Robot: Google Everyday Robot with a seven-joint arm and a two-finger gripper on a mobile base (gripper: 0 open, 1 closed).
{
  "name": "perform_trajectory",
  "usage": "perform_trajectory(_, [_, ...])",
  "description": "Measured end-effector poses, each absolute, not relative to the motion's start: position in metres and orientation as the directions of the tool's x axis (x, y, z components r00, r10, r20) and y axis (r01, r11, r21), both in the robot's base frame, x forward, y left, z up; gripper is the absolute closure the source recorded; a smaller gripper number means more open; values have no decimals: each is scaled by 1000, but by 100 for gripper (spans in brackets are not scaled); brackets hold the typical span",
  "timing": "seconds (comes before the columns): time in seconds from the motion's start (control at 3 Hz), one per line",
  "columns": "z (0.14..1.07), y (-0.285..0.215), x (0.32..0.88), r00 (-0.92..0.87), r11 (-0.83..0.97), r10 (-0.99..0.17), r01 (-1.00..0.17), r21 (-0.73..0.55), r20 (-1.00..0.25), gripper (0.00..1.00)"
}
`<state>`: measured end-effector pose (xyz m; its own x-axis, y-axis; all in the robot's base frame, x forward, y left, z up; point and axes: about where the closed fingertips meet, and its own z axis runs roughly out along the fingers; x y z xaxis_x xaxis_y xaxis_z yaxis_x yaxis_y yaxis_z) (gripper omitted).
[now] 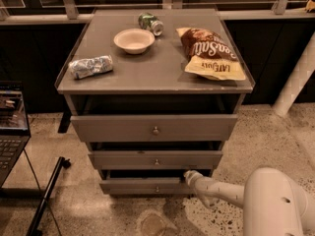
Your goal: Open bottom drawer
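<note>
The bottom drawer [142,186] is the lowest, thinnest grey-brown front of the cabinet, with a small round metal knob [157,189] at its centre. It stands a little way out, with a dark gap above it. My white arm reaches in from the lower right. My gripper [189,176] is at the drawer's upper right corner, at the top edge of the front, to the right of the knob.
The middle drawer [155,159] and top drawer [153,128] also stand pulled out. On the cabinet top [162,68] lie a bowl [134,40], a can [150,23], a chip bag [209,53] and a crumpled silver wrapper [90,66]. A laptop [11,127] sits at left.
</note>
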<state>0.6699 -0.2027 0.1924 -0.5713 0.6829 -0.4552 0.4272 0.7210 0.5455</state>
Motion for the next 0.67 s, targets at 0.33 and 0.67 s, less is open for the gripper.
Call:
perform_trajectory(0.33, [193, -203, 670, -571, 721, 683, 427, 546, -455, 100])
perform_trajectory(0.67, [190, -212, 652, -584, 680, 721, 491, 544, -373, 100])
